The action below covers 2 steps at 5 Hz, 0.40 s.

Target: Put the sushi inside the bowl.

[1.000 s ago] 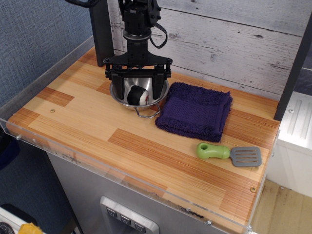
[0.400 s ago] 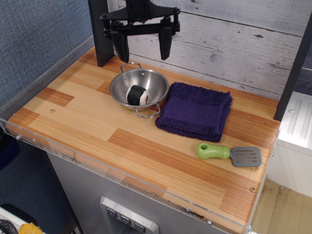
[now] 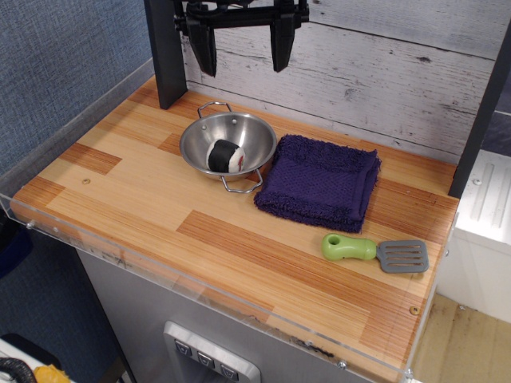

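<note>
The sushi [image 3: 225, 155], a black-sided roll with a white end, lies on its side inside the steel bowl [image 3: 249, 132]. The bowl stands on the wooden counter at the back left, with one wire handle toward the wall and one toward the front. My gripper [image 3: 243, 62] hangs high above the bowl at the top edge of the view. Its two black fingers [image 3: 281, 44] are spread wide apart and hold nothing.
A folded purple cloth [image 3: 321, 182] lies just right of the bowl. A spatula with a green handle [image 3: 375, 251] lies near the front right. A dark post [image 3: 165, 52] stands at the back left. Clear plastic walls edge the counter's left and front.
My gripper was down around the bowl with the sushi between its open fingers; it has risen straight up, well above the bowl. The sushi stays in the bowl.
</note>
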Motion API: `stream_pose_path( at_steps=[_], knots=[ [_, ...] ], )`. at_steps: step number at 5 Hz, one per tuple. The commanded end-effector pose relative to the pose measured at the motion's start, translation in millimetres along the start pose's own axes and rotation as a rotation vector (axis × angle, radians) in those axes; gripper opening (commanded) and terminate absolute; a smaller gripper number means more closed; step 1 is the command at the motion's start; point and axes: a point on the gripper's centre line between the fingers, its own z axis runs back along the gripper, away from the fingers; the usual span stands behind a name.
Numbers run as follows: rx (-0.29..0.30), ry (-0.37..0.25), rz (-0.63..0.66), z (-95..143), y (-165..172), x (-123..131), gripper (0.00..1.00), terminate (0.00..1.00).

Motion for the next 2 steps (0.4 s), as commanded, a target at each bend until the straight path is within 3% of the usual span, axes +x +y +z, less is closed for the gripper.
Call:
stream_pose_path(
  at_steps=[1,2],
  knots=[
    [-0.014,-0.042,0.005,15.3,2.5,-0.7,1.00,0.00],
    [-0.014,-0.042,0.005,15.3,2.5,-0.7,1.00,1.00]
  ],
)
